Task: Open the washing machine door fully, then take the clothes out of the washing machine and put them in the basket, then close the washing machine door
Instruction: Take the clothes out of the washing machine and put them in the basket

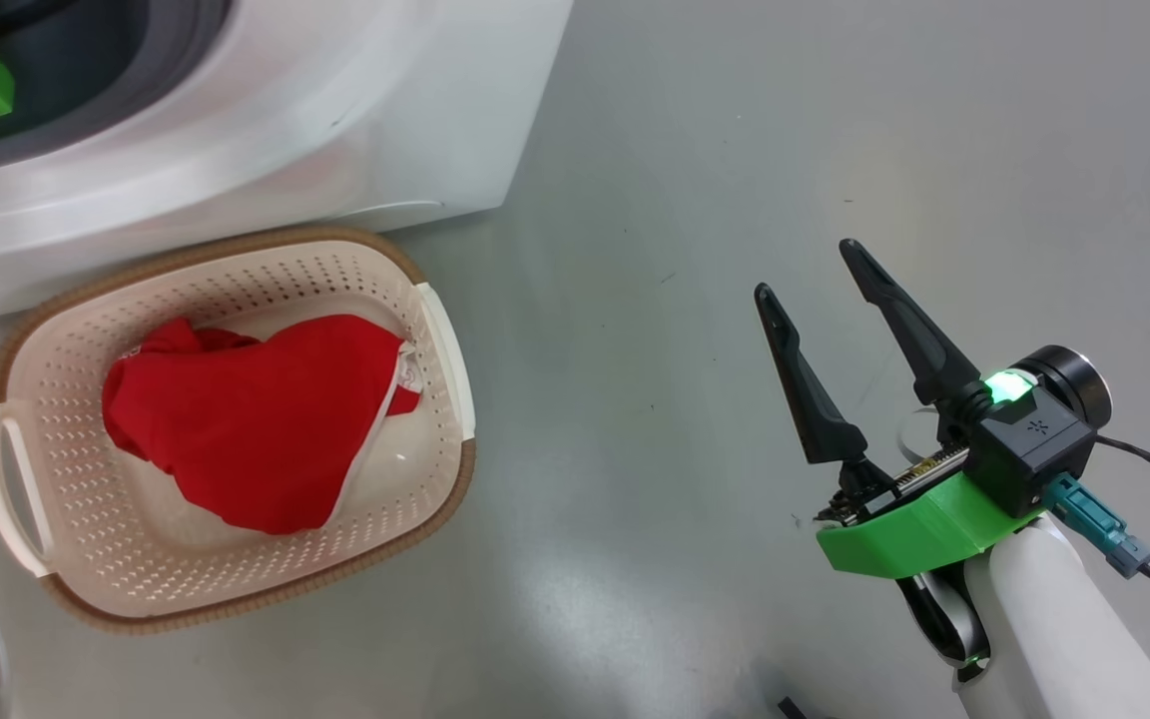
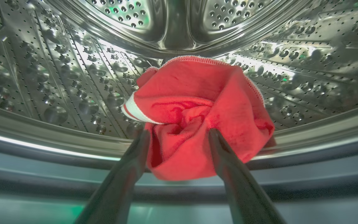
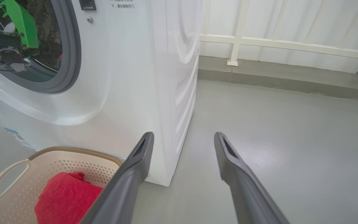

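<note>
My right gripper (image 1: 807,270), fingers spread, has bare grey floor (image 1: 685,180) from 12 through 6 o'clock in the head view. This is free passage. At 9 o'clock sits the open-topped basket (image 1: 447,359), partly filled by a red garment (image 1: 246,419). The washing machine (image 1: 335,120) blocks 10 to 11 o'clock. My left gripper (image 2: 179,132) is inside the steel drum (image 2: 73,77). A crumpled red cloth (image 2: 197,93) fills the gap at 12 o'clock, and the perforated wall is bare at 9 and 3 o'clock.

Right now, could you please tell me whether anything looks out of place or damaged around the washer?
Nothing stands out. One red garment lies wholly inside the basket. A second red garment sits crumpled in the drum, between the fingers of the open left gripper.
</note>
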Motion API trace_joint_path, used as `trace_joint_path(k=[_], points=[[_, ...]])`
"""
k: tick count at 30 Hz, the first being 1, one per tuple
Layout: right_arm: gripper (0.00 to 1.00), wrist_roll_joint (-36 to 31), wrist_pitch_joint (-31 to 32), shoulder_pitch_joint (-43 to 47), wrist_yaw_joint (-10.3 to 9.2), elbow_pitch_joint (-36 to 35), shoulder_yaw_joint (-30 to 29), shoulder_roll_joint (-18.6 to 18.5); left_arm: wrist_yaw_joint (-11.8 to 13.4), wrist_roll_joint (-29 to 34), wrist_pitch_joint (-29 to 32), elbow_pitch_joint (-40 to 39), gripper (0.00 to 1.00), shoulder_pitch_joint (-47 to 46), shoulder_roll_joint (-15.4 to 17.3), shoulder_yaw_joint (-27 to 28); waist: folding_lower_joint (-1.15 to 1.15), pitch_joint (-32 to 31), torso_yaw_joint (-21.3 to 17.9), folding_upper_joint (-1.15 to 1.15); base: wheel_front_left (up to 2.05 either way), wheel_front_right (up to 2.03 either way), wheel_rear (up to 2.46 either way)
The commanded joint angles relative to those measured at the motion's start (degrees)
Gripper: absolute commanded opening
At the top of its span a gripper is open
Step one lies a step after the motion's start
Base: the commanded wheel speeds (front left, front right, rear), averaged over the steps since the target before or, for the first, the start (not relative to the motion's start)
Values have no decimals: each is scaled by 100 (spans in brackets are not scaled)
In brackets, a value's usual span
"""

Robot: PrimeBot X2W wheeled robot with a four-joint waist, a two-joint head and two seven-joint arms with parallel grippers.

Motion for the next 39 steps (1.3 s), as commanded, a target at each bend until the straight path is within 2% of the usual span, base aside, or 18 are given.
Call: trace_joint_path(k=[1,12,13,14,15,20,29,34,39], points=[[100,69,-36,-6,20,-111,129,23,59,93,41,-94,100,-72,316,-28,0,36,-41,0,0,0,0],[100,105,-36,-57,20,-124,118,63,205,152,341,117,100,-53,493,-188,0,137,-183,0,0,0,0],[100,105,-36,-56,20,-128,109,69,194,163,386,129,85,-53,502,-215,0,140,-187,0,0,0,0],[100,105,-36,-54,20,-131,103,75,189,166,416,138,34,-56,509,-233,0,143,-188,0,0,0,0],[100,108,-36,-52,20,-132,98,81,181,192,427,142,0,-61,517,-272,0,146,-186,0,0,0,0],[100,135,-36,-62,20,-126,86,100,164,322,335,116,0,-101,544,-464,0,137,-161,0,0,0,0],[100,132,-36,-73,20,-124,36,117,73,293,-243,-62,0,-66,501,-549,0,81,-58,0,0,0,0],[100,122,-36,-55,20,-124,-3,110,-33,183,-929,-259,0,119,488,-533,0,-12,80,0,0,0,0],[100,107,-36,-71,20,-140,-10,86,-119,119,-1326,-394,0,301,472,-590,0,-86,203,0,0,0,0]])
